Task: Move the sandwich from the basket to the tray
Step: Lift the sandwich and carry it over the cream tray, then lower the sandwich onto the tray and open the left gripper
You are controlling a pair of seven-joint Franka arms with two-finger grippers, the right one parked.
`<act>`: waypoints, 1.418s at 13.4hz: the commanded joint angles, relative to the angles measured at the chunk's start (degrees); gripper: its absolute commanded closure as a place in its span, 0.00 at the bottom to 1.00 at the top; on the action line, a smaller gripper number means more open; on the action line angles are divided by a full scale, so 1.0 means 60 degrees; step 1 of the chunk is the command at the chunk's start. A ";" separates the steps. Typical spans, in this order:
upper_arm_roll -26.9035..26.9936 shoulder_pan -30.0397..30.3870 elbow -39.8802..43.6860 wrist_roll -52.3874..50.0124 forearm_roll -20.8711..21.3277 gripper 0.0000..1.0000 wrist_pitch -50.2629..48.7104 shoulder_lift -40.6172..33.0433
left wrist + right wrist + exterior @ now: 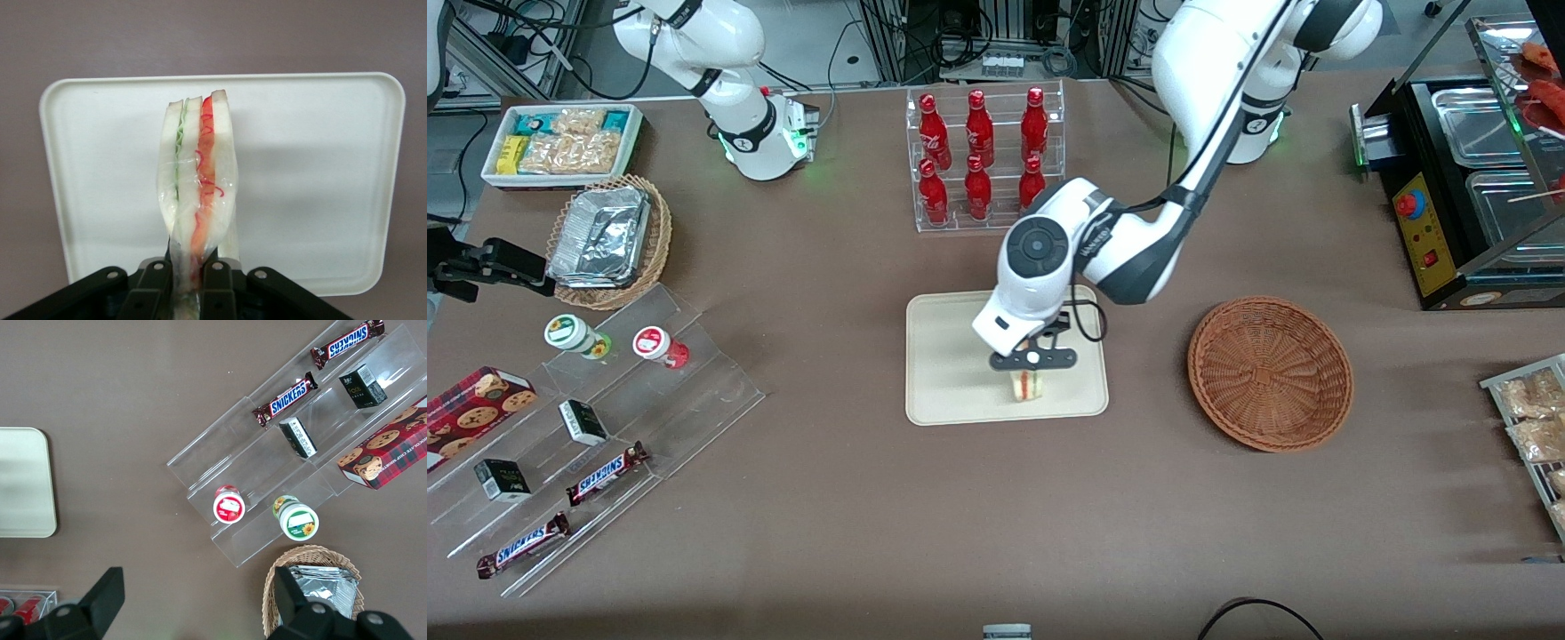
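My left gripper (1032, 363) hangs over the cream tray (947, 356), shut on the sandwich (1027, 385). The sandwich is a wrapped wedge of pale bread with green and red-orange filling, and it hangs below the fingers above the part of the tray nearest the front camera. In the left wrist view the two black fingers (220, 283) pinch the wedge's narrow end, and the sandwich (199, 173) stands out over the tray (313, 173). The round reddish-brown basket (1270, 372) sits beside the tray, toward the working arm's end, with nothing in it.
A clear rack of red bottles (980, 156) stands farther from the front camera than the tray. Toward the parked arm's end lie acrylic steps with Snickers bars (605, 472) and cups, a tan basket of foil containers (609, 240) and a white snack box (562, 142). A black appliance (1463, 187) stands past the basket.
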 commanded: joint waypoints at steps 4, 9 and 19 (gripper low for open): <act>0.0070 -0.0503 0.0345 -0.0023 -0.0214 1.00 0.0579 0.0938; -0.0033 -0.0503 0.0330 -0.0037 -0.0214 0.00 0.0565 0.1013; 0.0055 0.0564 0.0345 -0.1034 -0.0243 0.00 -0.1717 -0.1460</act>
